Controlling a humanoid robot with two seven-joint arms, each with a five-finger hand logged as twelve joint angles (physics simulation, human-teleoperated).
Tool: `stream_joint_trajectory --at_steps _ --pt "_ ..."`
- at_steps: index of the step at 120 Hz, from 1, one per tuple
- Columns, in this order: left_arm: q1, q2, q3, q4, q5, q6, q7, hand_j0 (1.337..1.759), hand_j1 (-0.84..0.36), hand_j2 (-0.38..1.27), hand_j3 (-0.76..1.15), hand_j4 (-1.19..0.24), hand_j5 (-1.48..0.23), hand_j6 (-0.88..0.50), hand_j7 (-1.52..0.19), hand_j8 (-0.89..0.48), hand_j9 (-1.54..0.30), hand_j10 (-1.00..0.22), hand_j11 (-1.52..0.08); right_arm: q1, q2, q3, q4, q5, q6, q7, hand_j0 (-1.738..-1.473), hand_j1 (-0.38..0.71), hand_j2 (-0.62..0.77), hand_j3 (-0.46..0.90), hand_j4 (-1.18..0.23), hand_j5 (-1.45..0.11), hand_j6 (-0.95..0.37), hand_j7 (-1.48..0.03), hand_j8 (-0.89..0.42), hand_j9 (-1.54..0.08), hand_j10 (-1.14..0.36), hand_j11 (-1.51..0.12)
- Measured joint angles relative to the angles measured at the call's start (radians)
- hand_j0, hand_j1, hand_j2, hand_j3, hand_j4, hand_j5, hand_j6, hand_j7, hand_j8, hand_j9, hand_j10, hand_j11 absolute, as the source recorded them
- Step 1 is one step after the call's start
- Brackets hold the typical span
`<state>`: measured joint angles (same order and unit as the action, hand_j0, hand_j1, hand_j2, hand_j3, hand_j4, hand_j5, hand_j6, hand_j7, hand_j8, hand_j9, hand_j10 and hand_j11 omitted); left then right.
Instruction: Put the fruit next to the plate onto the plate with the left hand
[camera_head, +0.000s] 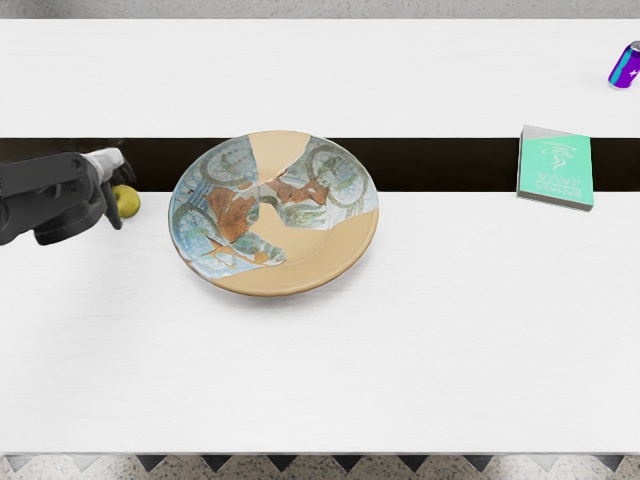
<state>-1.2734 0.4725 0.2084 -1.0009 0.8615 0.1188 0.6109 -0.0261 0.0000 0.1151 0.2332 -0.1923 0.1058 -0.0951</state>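
Dark fingers (113, 207) of the robot's left hand (62, 198) curl at the near side of a small yellow fruit (129, 202), one finger crossing its left edge, but the hold looks pending rather than taken. The fruit sits at the fingertips on the white desk (420, 350), just beside the left rim of the plate (300, 285) and still off it. The plate lies directly to the right of the hand, so the move after the grasp looks like a short carry rightward over the rim. The fruit is round and glossy, with no long axis to line up, and likely to roll once released. The plate is wide and shallow, tan with a broken blue and orange pattern. Well off to the right rest a teal book (556, 170) and a purple can (625, 65).
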Motion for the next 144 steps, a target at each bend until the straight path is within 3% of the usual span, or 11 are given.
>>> stream_joint_trajectory --at_steps 30,57,78,117,144 --pt "-0.004 -0.031 0.014 0.005 0.001 0.001 0.0 1.658 -0.15 0.09 0.0 -0.43 -0.54 -0.41 -0.54 -0.38 -0.55 -0.42 -0.55 0.0 0.0 0.0 0.0 0.0 0.0 0.0 -1.658 -0.33 0.0 0.0 -0.02 -0.02 -0.02 -0.02 -0.02 -0.02 -0.02 -0.02" --pt "0.004 -0.035 0.014 0.006 0.004 0.002 0.0 1.658 -0.25 0.11 0.0 -0.53 -0.64 -0.52 -0.65 -0.47 -0.66 -0.52 -0.66 0.0 0.0 0.0 0.0 0.0 0.0 0.0 -1.658 -0.33 0.0 0.0 -0.02 -0.02 -0.02 -0.02 -0.02 -0.02 -0.02 -0.02" --pt "0.009 -0.035 0.015 0.006 0.008 0.001 0.001 1.652 -0.26 0.09 0.0 -0.58 -0.72 -0.46 -0.74 -0.43 -0.76 -0.56 -0.76 0.0 0.0 0.0 0.0 0.0 0.0 0.0 -1.658 -0.33 0.0 0.0 -0.02 -0.02 -0.02 -0.02 -0.02 -0.02 -0.02 -0.02" --pt "0.003 -0.029 0.016 0.006 -0.003 -0.001 0.001 1.652 -0.28 0.35 0.0 -0.67 -0.87 -0.47 -0.89 -0.45 -0.89 -0.63 -0.89 0.0 0.0 0.0 0.0 0.0 0.0 0.0 -1.658 -0.33 0.0 0.0 -0.02 -0.02 -0.02 -0.02 -0.02 -0.02 -0.02 -0.02" --pt "-0.049 -0.014 -0.05 0.006 -0.028 -0.01 0.001 1.655 -0.32 0.39 0.0 -0.68 -0.96 -0.42 -0.95 -0.41 -0.92 -0.6 -0.92 0.0 0.0 0.0 0.0 0.0 0.0 0.0 -1.658 -0.33 0.0 0.0 -0.02 -0.02 -0.02 -0.02 -0.02 -0.02 -0.02 -0.02"
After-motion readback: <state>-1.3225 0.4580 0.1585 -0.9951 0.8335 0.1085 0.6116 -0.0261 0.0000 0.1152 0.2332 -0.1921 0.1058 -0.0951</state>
